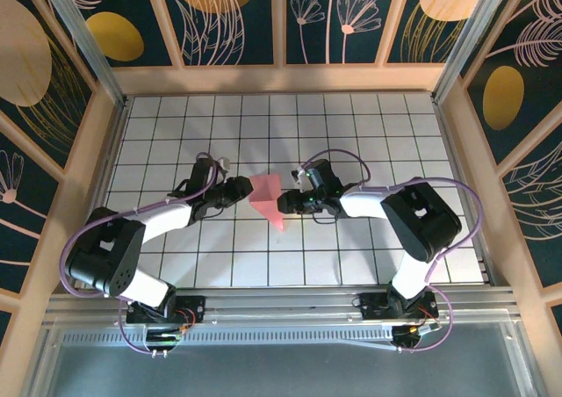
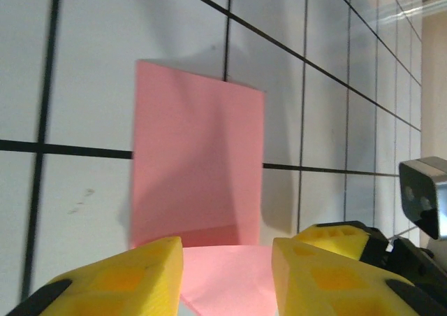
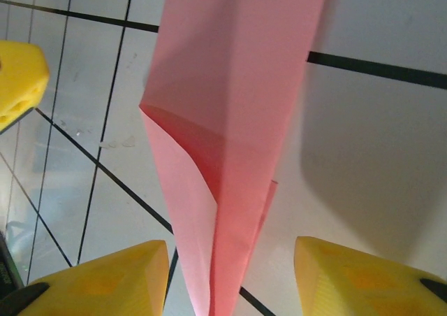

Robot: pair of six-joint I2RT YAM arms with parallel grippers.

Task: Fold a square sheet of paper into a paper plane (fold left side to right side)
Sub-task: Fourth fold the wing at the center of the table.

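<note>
The pink sheet of paper (image 1: 267,198) lies on the tiled table, folded into a pointed, dart-like paper plane shape with its tip toward the near side. My left gripper (image 1: 245,190) is at its left edge, and my right gripper (image 1: 291,202) is at its right edge. In the left wrist view one flap of the paper (image 2: 199,162) stands up beyond the left gripper (image 2: 227,277), whose yellow fingers (image 2: 133,274) are apart over a flat layer. In the right wrist view the narrow end of the paper (image 3: 237,120) runs between the open right gripper (image 3: 230,281), touching neither finger (image 3: 363,277).
White tiles with dark grid lines (image 1: 351,133) stretch around the paper. Wooden walls (image 1: 457,133) close in the table on the left, right and back. The two grippers face each other closely across the paper; the right one's yellow finger (image 2: 335,235) shows in the left wrist view.
</note>
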